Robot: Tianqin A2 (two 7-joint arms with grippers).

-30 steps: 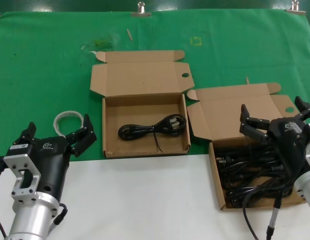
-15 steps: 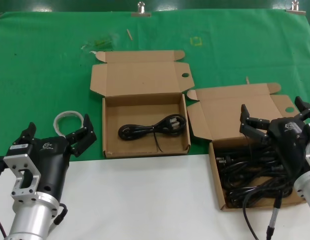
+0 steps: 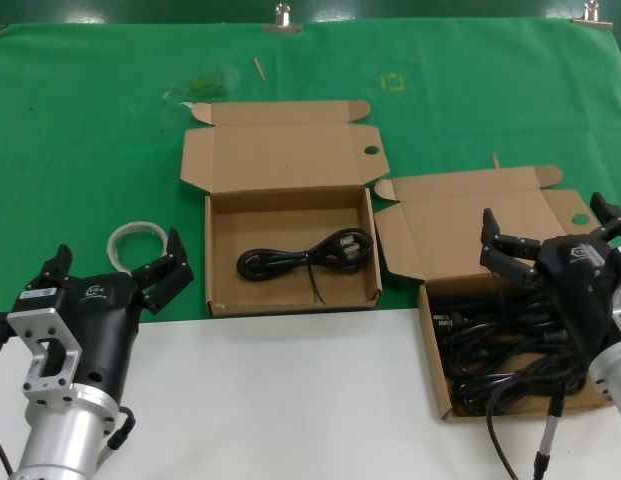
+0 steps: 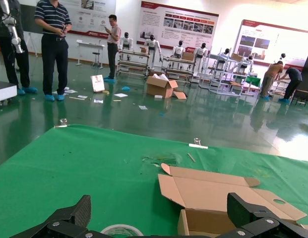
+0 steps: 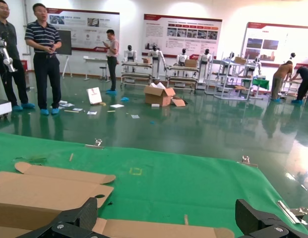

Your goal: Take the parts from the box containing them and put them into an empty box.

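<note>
Now the cords [image 3: 505, 350] are lying in a tangled black heap inside the right box [image 3: 436, 362], which is sitting at the robot's right, half on the white counter [image 3: 290, 400] and half on the green cloth [image 3: 90, 130]. The right gripper [image 3: 550, 235] is hovering well above the right box's lid with its fingers spread wide and nothing between them. To do this pick well, it is probably best to come down over one bundle near the top of the pile and close on its looped middle, so that neighbouring loops are not dragged out with it. The middle box [image 3: 290, 297] is close by to the left, lid folded back, and is already holding one cord [image 3: 305, 256]. The left gripper [image 3: 115, 265] is waiting wide and empty at the counter's left edge, beside a roll of clear tape [image 3: 130, 236].
</note>
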